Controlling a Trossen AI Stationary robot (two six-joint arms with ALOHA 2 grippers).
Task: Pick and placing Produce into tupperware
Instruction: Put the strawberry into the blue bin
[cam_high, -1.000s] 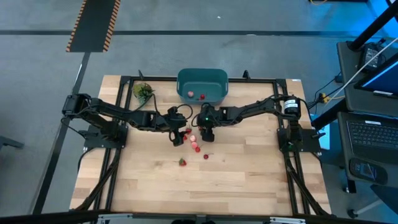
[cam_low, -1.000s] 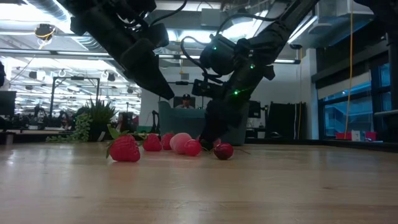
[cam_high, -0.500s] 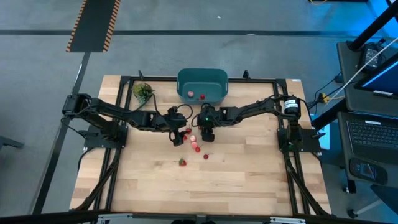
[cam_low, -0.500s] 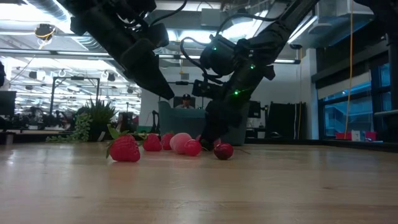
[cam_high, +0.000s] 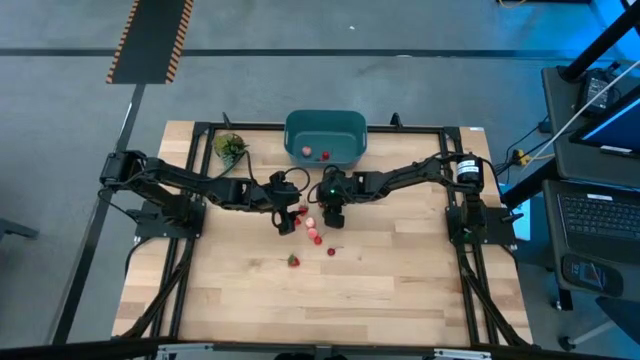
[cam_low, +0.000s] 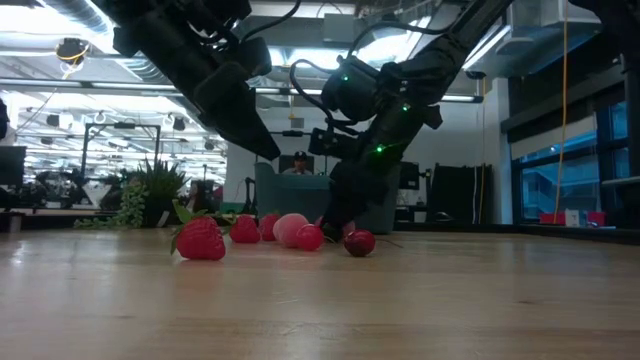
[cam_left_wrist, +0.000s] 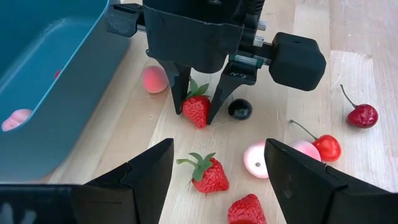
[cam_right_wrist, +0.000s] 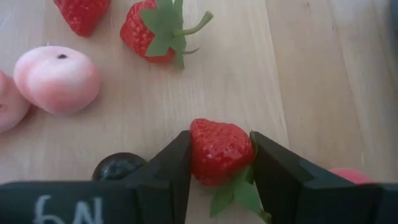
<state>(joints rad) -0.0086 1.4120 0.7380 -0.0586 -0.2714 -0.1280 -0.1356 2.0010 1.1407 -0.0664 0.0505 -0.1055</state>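
Observation:
The teal tupperware (cam_high: 325, 135) stands at the table's far middle with two small pieces (cam_high: 325, 155) inside. The produce (cam_high: 312, 230) lies scattered on the wood just near of it: strawberries (cam_left_wrist: 208, 174), pink peach-like pieces (cam_left_wrist: 154, 79), cherries (cam_left_wrist: 360, 115) and a dark berry (cam_left_wrist: 239, 109). My right gripper (cam_left_wrist: 196, 118) reaches down into this cluster and is shut on one strawberry (cam_right_wrist: 219, 151). My left gripper (cam_left_wrist: 217, 180) hangs open above the produce, a little to the left, touching nothing. My right gripper pinches the strawberry by two opposite sides (cam_right_wrist: 198, 155) between its two fingers. The fingers slant down at it from the table's right and far side. The strawberry lies on its side with its green top (cam_left_wrist: 198, 90) back toward the gripper and its red tip (cam_left_wrist: 198, 124) pointing away.
A green leafy bunch (cam_high: 230, 147) sits at the far left by the black frame rail. The tub's near wall (cam_left_wrist: 74, 93) is close beside the cluster. Bare wood (cam_high: 330, 300) stretches toward the near edge, with a lone strawberry (cam_high: 293, 261) on it.

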